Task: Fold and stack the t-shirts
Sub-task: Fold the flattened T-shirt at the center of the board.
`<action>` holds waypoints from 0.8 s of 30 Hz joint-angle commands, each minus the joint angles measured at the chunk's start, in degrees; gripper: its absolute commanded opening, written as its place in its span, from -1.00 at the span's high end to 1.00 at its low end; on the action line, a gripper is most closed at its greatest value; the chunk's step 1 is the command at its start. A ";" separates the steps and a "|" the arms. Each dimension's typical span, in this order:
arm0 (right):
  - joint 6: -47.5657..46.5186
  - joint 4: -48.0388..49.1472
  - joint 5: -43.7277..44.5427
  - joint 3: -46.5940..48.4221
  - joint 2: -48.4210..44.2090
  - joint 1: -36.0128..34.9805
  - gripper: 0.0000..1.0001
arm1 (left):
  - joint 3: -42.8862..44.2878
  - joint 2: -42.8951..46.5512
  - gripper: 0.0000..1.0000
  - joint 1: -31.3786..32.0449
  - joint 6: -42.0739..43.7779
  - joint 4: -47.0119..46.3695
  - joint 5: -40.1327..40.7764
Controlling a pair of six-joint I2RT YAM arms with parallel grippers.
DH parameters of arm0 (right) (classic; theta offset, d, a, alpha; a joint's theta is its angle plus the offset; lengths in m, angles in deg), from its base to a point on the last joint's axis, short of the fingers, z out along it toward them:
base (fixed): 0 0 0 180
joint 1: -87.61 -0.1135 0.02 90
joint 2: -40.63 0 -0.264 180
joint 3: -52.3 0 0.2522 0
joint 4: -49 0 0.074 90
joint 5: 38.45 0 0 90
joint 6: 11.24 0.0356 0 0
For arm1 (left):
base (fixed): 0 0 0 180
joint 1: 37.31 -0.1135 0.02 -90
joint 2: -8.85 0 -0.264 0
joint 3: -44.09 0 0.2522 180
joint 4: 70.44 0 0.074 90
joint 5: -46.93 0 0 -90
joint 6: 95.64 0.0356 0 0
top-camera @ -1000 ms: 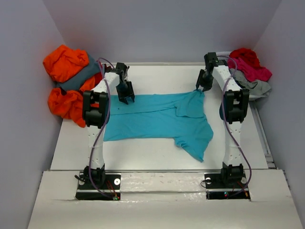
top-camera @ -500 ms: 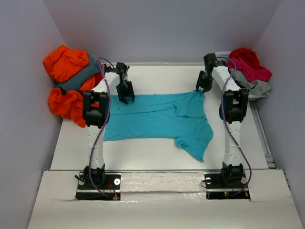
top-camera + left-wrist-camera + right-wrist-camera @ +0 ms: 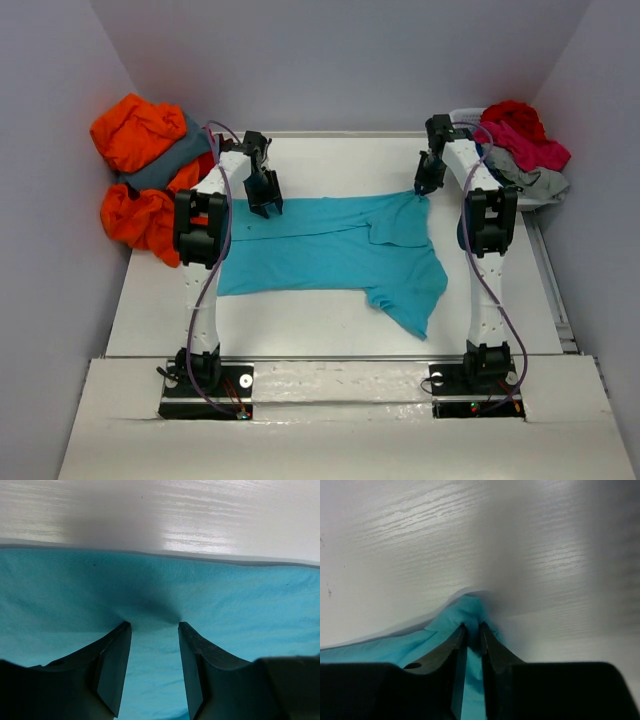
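A turquoise t-shirt (image 3: 330, 250) lies spread across the white table, with one sleeve trailing toward the near right. My left gripper (image 3: 265, 205) stands open at the shirt's far left edge. In the left wrist view its fingertips (image 3: 122, 630) press down on the flat cloth (image 3: 225, 600), with nothing pinched between them. My right gripper (image 3: 422, 190) is at the shirt's far right corner. In the right wrist view this gripper (image 3: 471, 626) is shut on a bunched peak of turquoise cloth (image 3: 465, 610).
A heap of orange and slate grey shirts (image 3: 145, 170) sits against the left wall. Red, pink and light grey shirts (image 3: 520, 140) are piled at the far right, on a white basket (image 3: 465, 113). Bare table (image 3: 340, 160) lies beyond the shirt's far edge.
The right gripper's jaws have come together on the shirt's far right corner. The left arm and the shirt's lay look unchanged.
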State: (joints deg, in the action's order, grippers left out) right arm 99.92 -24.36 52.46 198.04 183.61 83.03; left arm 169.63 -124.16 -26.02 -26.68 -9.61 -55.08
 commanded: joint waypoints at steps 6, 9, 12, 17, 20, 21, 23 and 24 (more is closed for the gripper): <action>-0.07 -1.05 3.05 4.16 -0.51 -0.52 0.81 | -3.50 -0.50 -0.10 0.14 -1.55 -1.54 -0.55; 0.10 -1.40 2.96 4.07 -0.68 0.00 0.81 | -6.31 0.29 -0.10 0.14 -2.60 -2.59 -0.56; 0.36 -1.49 2.79 3.72 -1.21 1.15 0.82 | -8.50 1.17 -0.09 -0.48 -3.65 -3.74 -1.34; 0.63 -2.72 1.73 3.81 -2.18 3.17 0.82 | -11.24 2.40 -0.07 -2.24 -4.98 -5.58 -2.67; 0.63 -3.07 1.73 3.37 -2.96 3.69 0.82 | -12.38 3.10 -0.07 -2.76 -5.76 -6.46 -2.75; 0.63 -2.64 1.82 2.76 -3.32 3.70 0.81 | -12.64 3.20 -0.07 -3.37 -6.03 -6.64 -3.02; 0.63 -2.63 1.91 1.53 -3.93 3.70 0.81 | -12.39 3.37 -0.07 -3.38 -6.30 -6.64 -2.93; 0.63 -2.72 1.99 1.26 -3.93 3.70 0.81 | -12.30 3.37 -0.07 -3.90 -6.30 -6.55 -2.84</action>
State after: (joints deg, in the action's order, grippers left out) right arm 100.23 -26.45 53.40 199.70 183.58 85.78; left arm 160.06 -119.68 -28.99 -32.82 -18.33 -60.24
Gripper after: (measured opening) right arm 0.108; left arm 0.534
